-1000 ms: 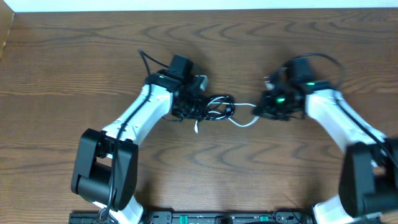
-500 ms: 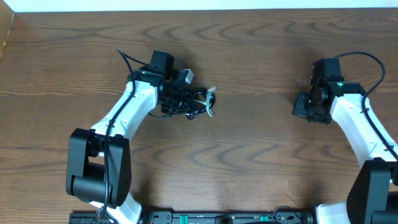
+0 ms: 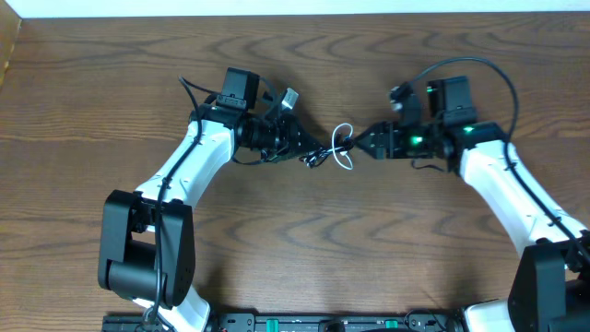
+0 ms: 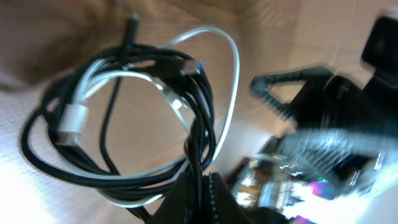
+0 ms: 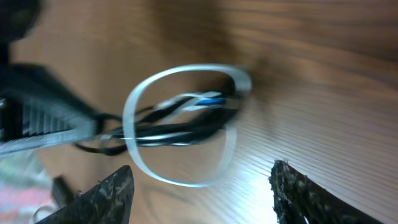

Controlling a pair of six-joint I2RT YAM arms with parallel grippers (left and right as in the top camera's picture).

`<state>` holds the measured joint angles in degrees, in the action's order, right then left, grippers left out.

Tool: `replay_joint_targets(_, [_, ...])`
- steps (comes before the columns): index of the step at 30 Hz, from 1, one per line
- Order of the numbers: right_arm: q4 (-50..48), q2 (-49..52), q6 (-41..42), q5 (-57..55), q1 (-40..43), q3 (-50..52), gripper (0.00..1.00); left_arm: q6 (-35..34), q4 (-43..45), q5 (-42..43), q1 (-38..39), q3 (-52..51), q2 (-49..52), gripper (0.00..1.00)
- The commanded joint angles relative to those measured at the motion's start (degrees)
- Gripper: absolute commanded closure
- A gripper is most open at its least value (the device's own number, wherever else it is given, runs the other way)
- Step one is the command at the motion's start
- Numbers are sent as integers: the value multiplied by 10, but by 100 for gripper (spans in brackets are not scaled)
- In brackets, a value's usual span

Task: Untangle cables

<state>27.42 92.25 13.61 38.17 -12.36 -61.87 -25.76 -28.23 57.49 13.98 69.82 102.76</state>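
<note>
The cables are one tangled bundle near the table's middle: a black cable (image 3: pixel 320 155) coiled in loops (image 4: pixel 93 168) and a white cable (image 3: pixel 344 148) whose loop (image 5: pixel 180 124) sticks out to the right. My left gripper (image 3: pixel 309 149) is shut on black strands at the bundle's left edge (image 4: pixel 202 186), and the bundle hangs from it. My right gripper (image 3: pixel 362 143) is open just right of the white loop. In the right wrist view its fingers (image 5: pixel 106 193) stand wide apart with the loop ahead of them, touching neither.
The two grippers face each other closely over the brown wooden table (image 3: pixel 304 240). The right arm's own thick black wire (image 3: pixel 461 69) arcs above its wrist. A pale strip (image 3: pixel 295 7) runs along the table's far edge.
My right gripper, shut and far to the right half a second ago, has swung left to the bundle and opened. The left gripper has risen with the bundle.
</note>
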Motion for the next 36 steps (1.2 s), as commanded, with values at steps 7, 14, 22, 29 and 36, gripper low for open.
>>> replay_joint_targets(7, [-12, 1, -16, 7, -47, -2, 33, -311, 12, 41, -1, -1, 4, 92])
replay_joint_targets(14, [-14, 15, -71, -94, -58, -2, 35, -468, 18, 101, -1, -1, 4, 93])
replay_joint_targets(22, [-41, 43, -94, -86, -73, -2, 43, -573, 18, 131, -1, -1, 4, 93])
replay_joint_targets(29, [-49, 47, -99, -92, -89, -2, 48, -603, 18, 131, -1, -1, 4, 93])
replay_joint_targets(36, [-96, 85, -99, -95, -94, -2, 53, -603, 18, 141, -1, -1, 4, 92])
